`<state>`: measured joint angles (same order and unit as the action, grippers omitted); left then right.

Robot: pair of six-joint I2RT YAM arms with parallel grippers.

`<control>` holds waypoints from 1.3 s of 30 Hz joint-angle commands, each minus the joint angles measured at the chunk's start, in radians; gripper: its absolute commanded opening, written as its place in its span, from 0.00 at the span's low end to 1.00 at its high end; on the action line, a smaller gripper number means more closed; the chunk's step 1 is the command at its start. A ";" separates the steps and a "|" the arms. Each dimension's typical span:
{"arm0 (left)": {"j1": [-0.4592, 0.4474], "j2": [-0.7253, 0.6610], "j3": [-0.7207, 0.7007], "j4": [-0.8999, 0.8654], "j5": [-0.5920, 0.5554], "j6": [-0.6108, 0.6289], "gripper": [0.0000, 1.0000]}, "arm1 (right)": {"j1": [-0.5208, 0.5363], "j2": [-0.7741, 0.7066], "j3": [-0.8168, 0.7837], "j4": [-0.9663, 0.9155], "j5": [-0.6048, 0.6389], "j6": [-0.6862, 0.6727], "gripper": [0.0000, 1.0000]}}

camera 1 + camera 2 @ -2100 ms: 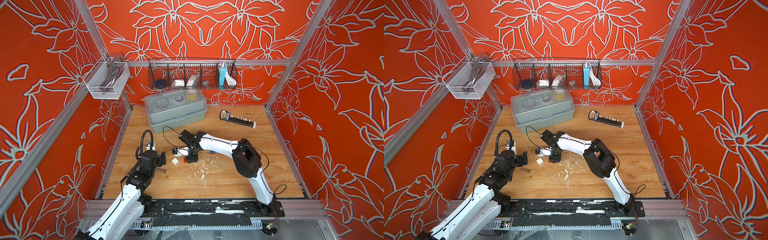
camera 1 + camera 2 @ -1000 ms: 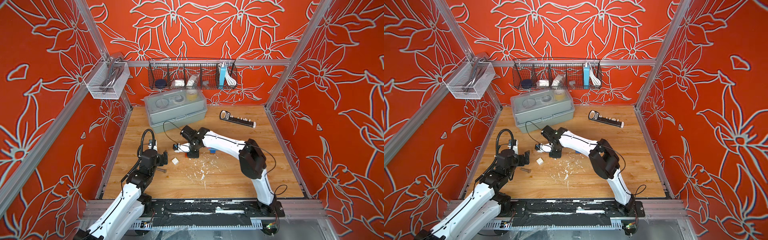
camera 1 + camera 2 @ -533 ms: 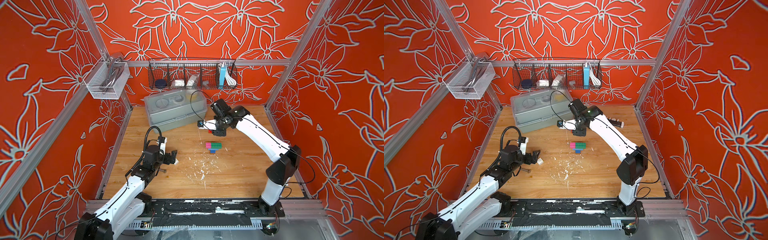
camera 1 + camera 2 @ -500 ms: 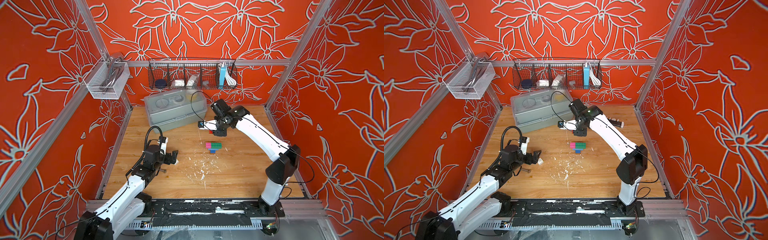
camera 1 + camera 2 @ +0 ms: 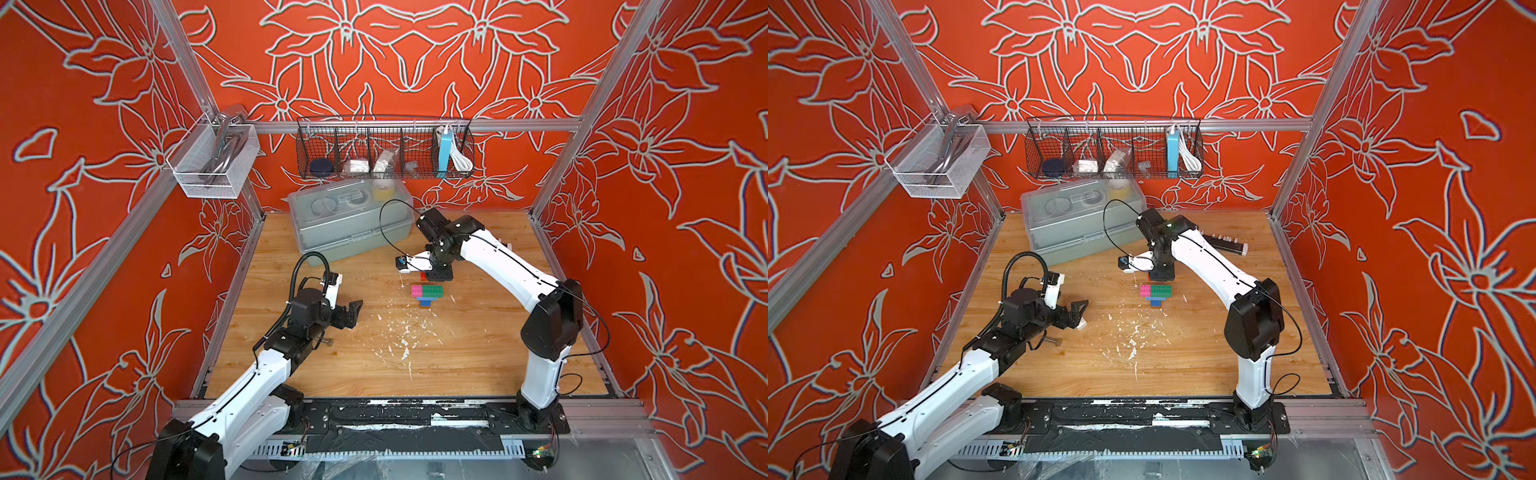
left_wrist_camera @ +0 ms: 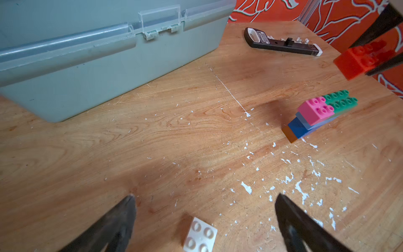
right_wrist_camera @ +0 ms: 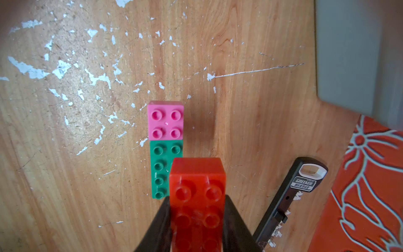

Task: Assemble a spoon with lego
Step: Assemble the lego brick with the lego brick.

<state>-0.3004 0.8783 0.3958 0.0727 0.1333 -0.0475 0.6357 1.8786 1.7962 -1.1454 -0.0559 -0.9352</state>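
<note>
Nearest the base, the left gripper point(image 6: 205, 197) hangs low over the scuffed wooden table point(image 5: 415, 365), jaws spread wide, with a small white square studded brick point(image 6: 200, 234) lying flat beneath the gap. Mid-table rests the partly built spoon of pink, green, blue and brown bricks point(image 5: 427, 293). Just beyond, raised, the right gripper point(image 7: 197, 203) pinches a red studded brick point(image 7: 196, 172). Behind stand a grey-green lidded plastic box point(image 5: 349, 224) and a black bar-shaped tool point(image 6: 281, 43).

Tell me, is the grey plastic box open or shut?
Shut. In the left wrist view the grey plastic box has its lid seated on the base, clear latch down.
</note>
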 commanded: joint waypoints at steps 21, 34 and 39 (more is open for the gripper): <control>-0.002 -0.012 0.021 0.004 -0.017 0.010 0.98 | -0.001 -0.039 -0.117 0.046 -0.125 0.050 0.00; -0.001 -0.013 0.022 -0.005 -0.027 0.010 0.98 | -0.010 -0.031 -0.132 0.059 -0.121 0.054 0.00; -0.003 -0.015 0.021 -0.007 -0.026 0.011 0.98 | -0.013 -0.031 -0.145 0.068 -0.122 0.053 0.00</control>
<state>-0.3004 0.8761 0.3958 0.0677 0.1131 -0.0475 0.6308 1.8725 1.6634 -1.0702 -0.1596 -0.8948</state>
